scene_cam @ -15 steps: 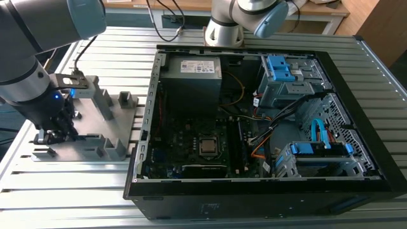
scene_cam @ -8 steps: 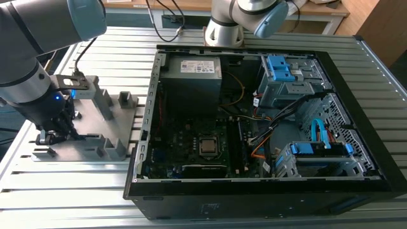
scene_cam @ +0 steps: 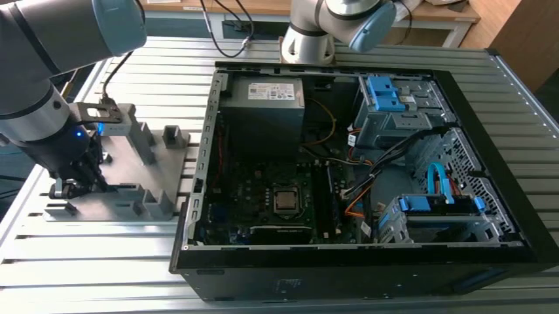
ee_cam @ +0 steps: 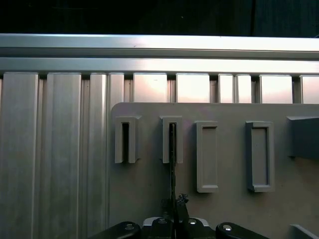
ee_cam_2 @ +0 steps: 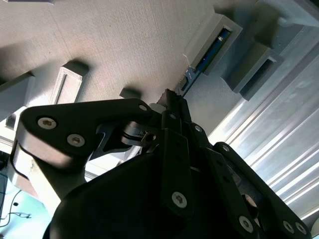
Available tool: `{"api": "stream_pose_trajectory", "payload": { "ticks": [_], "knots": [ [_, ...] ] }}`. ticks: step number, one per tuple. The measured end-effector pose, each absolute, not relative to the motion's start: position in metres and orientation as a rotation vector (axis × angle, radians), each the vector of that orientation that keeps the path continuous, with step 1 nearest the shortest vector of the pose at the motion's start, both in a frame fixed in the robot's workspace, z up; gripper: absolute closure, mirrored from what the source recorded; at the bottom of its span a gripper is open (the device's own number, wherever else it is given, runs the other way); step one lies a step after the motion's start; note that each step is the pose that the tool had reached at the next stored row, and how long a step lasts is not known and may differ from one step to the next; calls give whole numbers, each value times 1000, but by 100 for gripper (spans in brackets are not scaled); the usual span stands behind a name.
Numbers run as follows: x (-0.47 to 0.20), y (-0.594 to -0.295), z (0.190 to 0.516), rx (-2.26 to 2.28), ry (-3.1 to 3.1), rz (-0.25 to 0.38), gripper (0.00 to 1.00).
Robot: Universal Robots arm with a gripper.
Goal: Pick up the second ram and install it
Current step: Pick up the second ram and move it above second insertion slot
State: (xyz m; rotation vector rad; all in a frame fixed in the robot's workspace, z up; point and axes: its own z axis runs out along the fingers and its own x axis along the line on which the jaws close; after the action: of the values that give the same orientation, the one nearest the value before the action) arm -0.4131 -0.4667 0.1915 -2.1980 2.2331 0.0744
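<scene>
The tool (scene_cam: 67,188) is down low over the grey fixture plate (scene_cam: 122,204), and in both wrist views its tips (ee_cam: 175,203) are pinched together on a thin dark strip. That's the second ram (ee_cam: 172,169), and the tool has it clamped by its near end. Seen edge-on in the first wrist view, the stick runs straight out ahead of the tool, and its far end sits inside a slotted grey block (ee_cam: 165,140). The second wrist view shows the blue-green board (ee_cam_2: 208,54) coming off the tool tips (ee_cam_2: 171,98) and into that same block. Just beside that block is a second slotted block (ee_cam: 119,140), and on the other side are two shallower rectangular blocks (ee_cam: 207,155). The open computer case (scene_cam: 349,271) lies well apart from the tool, on the same ribbed aluminium bench (scene_cam: 88,268).
</scene>
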Motion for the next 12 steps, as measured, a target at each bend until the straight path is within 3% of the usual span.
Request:
{"api": "stream_pose_trajectory", "payload": {
  "ticks": [12],
  "knots": [
    [-413, -467, 196, -2198, 2233, 75, 86]
  ]
}}
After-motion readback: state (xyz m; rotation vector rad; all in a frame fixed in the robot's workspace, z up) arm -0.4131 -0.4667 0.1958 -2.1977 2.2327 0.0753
